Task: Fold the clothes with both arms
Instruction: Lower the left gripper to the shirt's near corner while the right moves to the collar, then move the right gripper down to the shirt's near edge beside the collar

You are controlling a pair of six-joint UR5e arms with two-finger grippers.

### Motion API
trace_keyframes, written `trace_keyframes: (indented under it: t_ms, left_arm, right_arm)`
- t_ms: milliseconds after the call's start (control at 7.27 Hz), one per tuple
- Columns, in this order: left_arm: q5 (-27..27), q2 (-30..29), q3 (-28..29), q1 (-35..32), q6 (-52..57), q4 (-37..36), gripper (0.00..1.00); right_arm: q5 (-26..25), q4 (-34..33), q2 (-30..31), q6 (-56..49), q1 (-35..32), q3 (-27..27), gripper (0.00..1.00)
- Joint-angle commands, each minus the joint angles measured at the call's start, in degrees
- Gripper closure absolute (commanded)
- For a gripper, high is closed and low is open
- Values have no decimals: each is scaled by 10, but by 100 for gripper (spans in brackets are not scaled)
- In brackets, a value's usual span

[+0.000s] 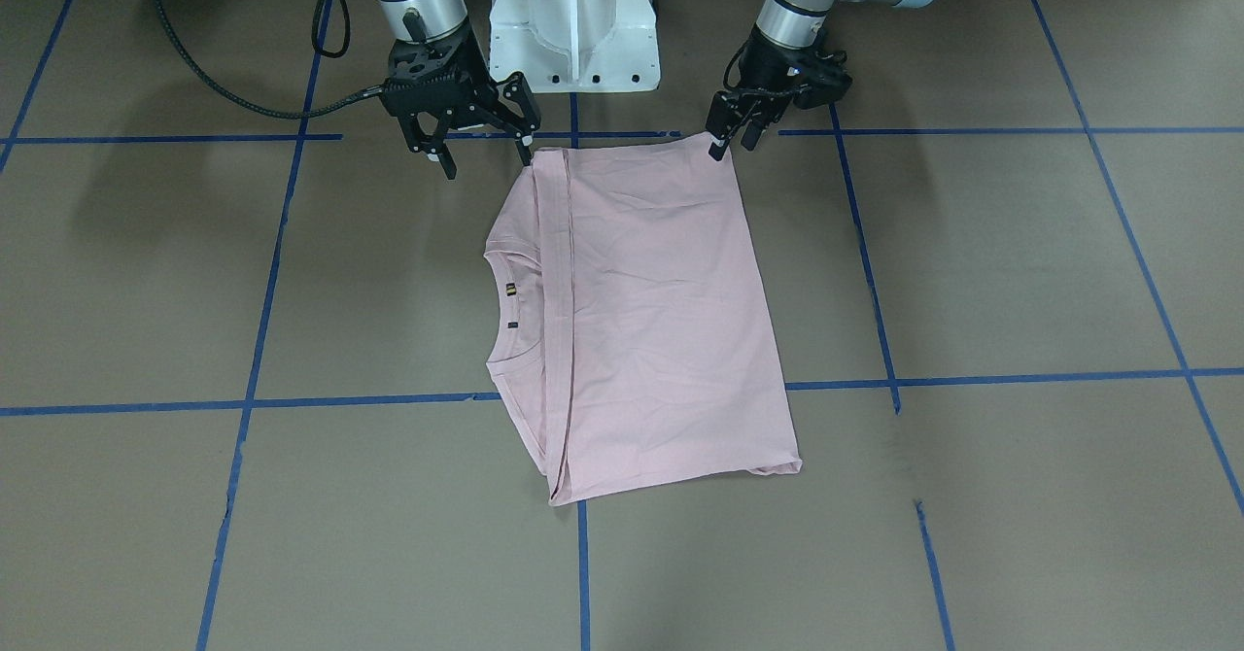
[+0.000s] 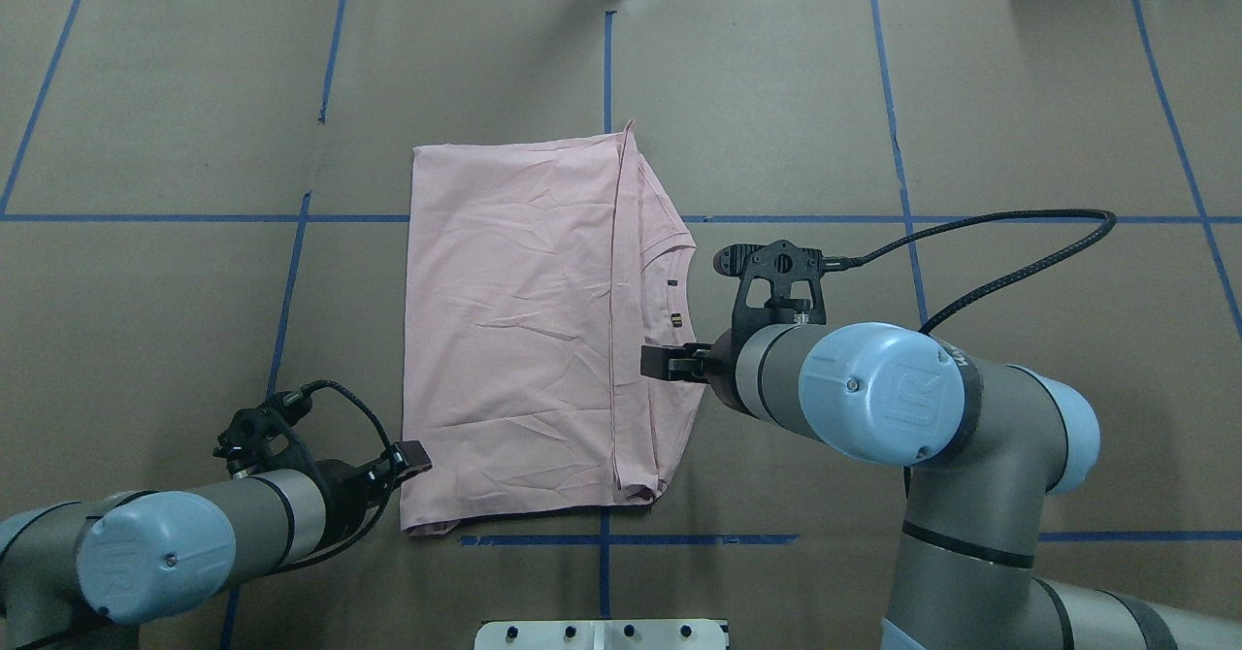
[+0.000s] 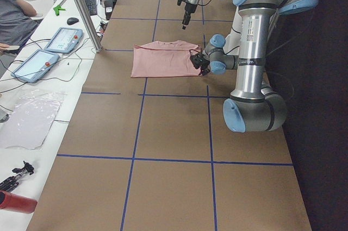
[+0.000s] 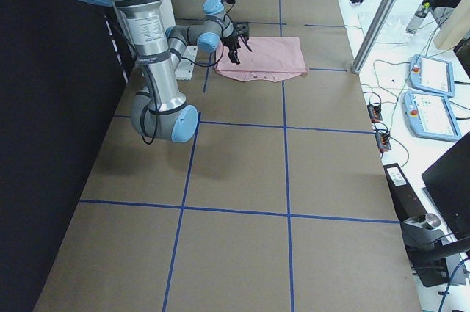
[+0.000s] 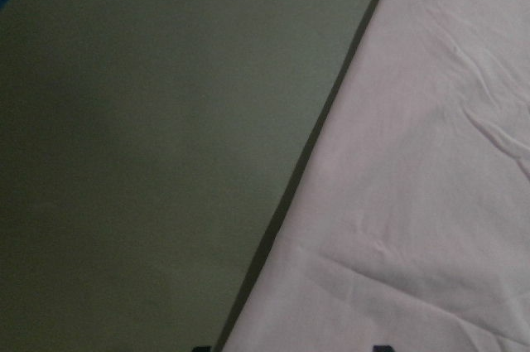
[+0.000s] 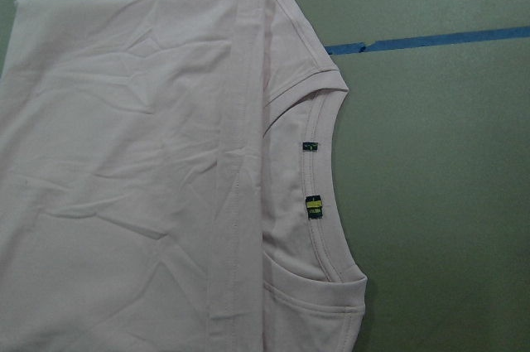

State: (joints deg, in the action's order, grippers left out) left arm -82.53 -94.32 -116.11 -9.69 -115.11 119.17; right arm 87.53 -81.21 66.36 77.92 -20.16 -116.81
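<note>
Left gripper: released, jaws parted. You will find it low at the robot-side left corner of the T-shirt. Its wrist view shows both fingertips straddling the cloth's edge, but you cannot tell whether either one touches it.

Left arm: enters at the overhead view's lower left and carries a looped black cable.

T-shirt: pale pink, lying flat on the counter in front of the white pedestal base. It is folded to a rough rectangle, plain side up. A folded edge runs along its length just inside the collar side. It lies across two crossing lines of the blue tape grid.

Collar: you will see it on the shirt's right side, neckline exposed, with a small dark tag sewn inside the band.

Right gripper: released, jaws spread wide and holding nothing. It hangs above the counter by the shirt's robot-side right corner. One fingertip is beside the folded edge.

Right arm: comes in at lower right.
</note>
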Motion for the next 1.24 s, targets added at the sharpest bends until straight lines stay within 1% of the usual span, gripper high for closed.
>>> trace_keyframes:
  t_ms: [0,275,413,1100]
  left_arm:
    - [-1,-3,6,18,2,-3,34]
    - [-2,-8,11,19,2,-3,49]
    - [-2,-9,14,19,6,-3,54]
    - [-2,-11,14,24,7,-3,54]
  right_arm:
    - [0,0,1,0,-1,0,0]
    - [0,0,0,0,-1,1,0]
    - [0,0,0,0,-1,1,0]
    - [0,0,1,0,-1,1,0]
